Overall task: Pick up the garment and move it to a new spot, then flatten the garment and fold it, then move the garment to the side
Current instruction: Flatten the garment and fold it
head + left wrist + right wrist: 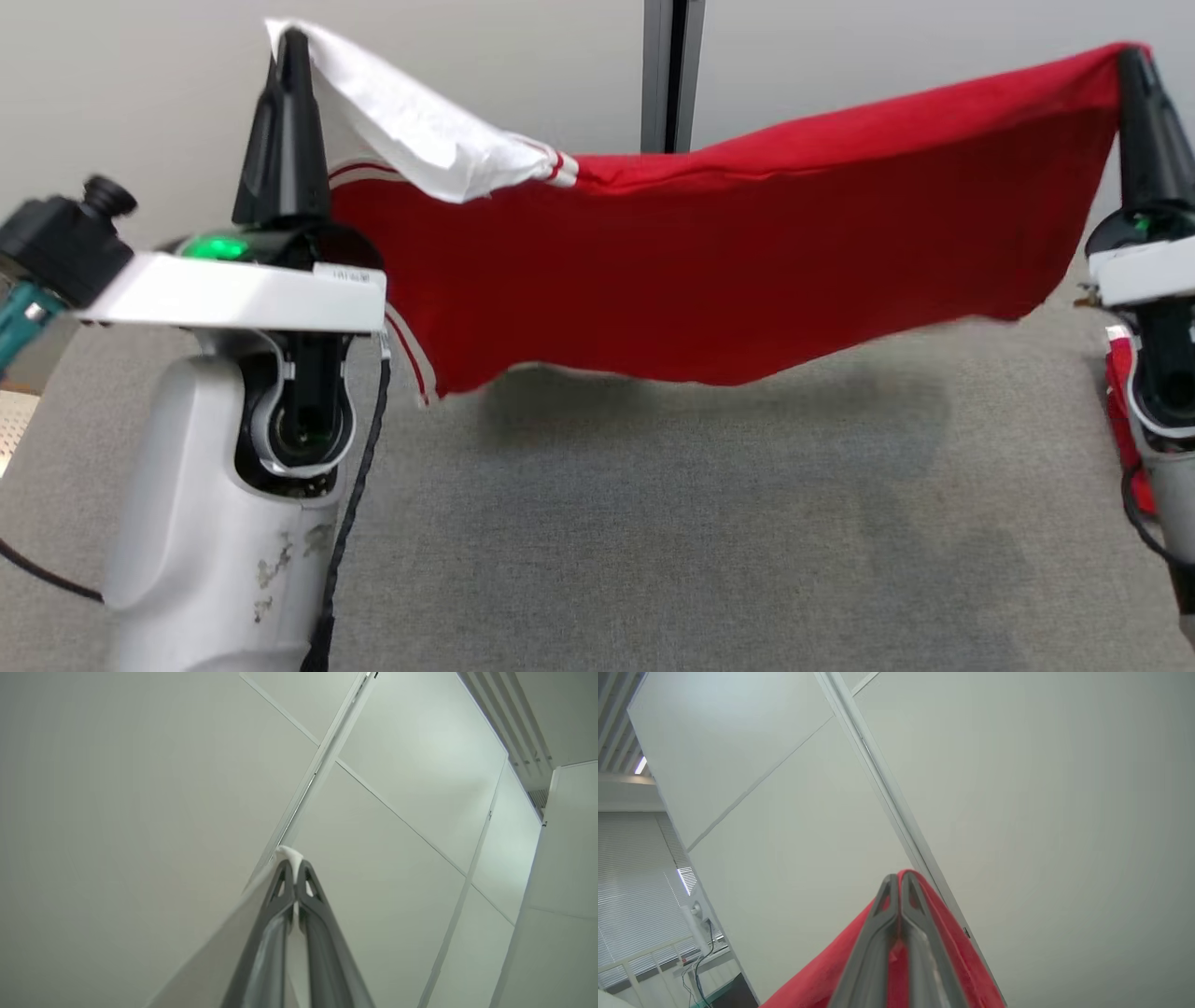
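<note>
Over on the left, the left hand (292, 42) stands with its two long dark fingers (268, 926) pointing up and pressed together, pinching the tip of the white sleeve (420, 131), which ends in a red-striped cuff. In the left wrist view a small fold of white cloth pokes out just past the tips. From that grip the red fabric garment (709, 271) is strung out in the air and sags in the middle. Its lower hem hangs clear above the grey cloth-covered counter (653, 523) and casts a soft shadow on it. Behind the garment a dark vertical post (667, 75) divides the pale wall (140, 93). At the far right, the right hand (1132, 58) is also held high, its fingers clamped tight on the garment's red corner. In the right wrist view, red cloth drapes down both sides of those fingers.
</note>
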### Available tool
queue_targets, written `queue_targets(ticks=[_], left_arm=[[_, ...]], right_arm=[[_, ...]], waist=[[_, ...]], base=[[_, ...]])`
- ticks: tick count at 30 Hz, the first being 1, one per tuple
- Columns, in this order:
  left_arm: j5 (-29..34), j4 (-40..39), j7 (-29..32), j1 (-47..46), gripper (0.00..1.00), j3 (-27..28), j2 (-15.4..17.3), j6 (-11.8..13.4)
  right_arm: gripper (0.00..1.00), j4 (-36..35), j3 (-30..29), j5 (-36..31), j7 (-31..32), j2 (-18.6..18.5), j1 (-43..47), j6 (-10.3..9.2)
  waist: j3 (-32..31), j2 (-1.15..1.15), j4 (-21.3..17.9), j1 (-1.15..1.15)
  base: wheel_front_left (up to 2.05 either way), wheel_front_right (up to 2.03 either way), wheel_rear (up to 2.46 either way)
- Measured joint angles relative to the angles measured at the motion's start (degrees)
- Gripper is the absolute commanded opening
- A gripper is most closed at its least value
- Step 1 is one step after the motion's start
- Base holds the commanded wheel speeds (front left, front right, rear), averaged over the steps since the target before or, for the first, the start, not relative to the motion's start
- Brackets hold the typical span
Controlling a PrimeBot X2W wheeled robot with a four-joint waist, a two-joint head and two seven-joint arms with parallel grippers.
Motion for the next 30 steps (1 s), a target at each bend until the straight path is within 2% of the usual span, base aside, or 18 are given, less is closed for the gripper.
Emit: queue_targets(ticks=[7, 16, 21, 23, 28, 30], left_arm=[[-2.19, -7.42, 5.19, -7.98, 0.00, 1.87, 0.31, 5.16], [-6.28, -11.96, 10.65, -11.39, 0.00, 5.24, 0.49, 11.47], [-7.70, -9.48, 12.32, -12.80, 0.00, 5.93, 0.77, 12.88], [-9.20, -5.16, 13.34, -15.82, 0.00, 5.87, 0.62, 14.06], [-7.09, 1.96, 13.10, -24.68, 0.00, 3.94, 1.52, 13.13], [-7.00, 5.28, 11.96, -29.77, 0.00, 3.81, 1.41, 12.15]], right_arm=[[0.00, -5.99, -5.02, -5.54, 4.02, 0.66, -4.10, 0.01], [0.00, -12.33, -13.07, -13.58, 14.56, 6.47, -4.23, 0.01], [0.00, -13.54, -15.26, -16.89, 19.56, 8.54, -3.66, 0.01], [0.00, -14.06, -15.83, -19.60, 20.02, 7.70, -6.11, 0.01], [0.00, -10.82, -14.37, -20.34, 19.91, 7.19, -14.16, 0.01], [0.00, -8.27, -13.05, -22.01, 18.14, 5.17, -18.79, 0.01]], waist=[[-3.20, 0.00, -0.73, 0.00], [-3.32, 0.00, -1.43, 0.00], [-1.35, 0.00, -1.79, 0.00], [0.72, 0.00, -1.80, 0.00], [6.32, 0.00, -1.73, 0.00], [9.10, 0.00, -1.73, 0.00]], base=[[0.00, 0.00, 0.00], [0.00, 0.00, 0.00], [0.00, 0.00, 0.00], [0.00, 0.00, 0.00], [0.00, 0.00, 0.00], [0.00, 0.00, 0.00]])
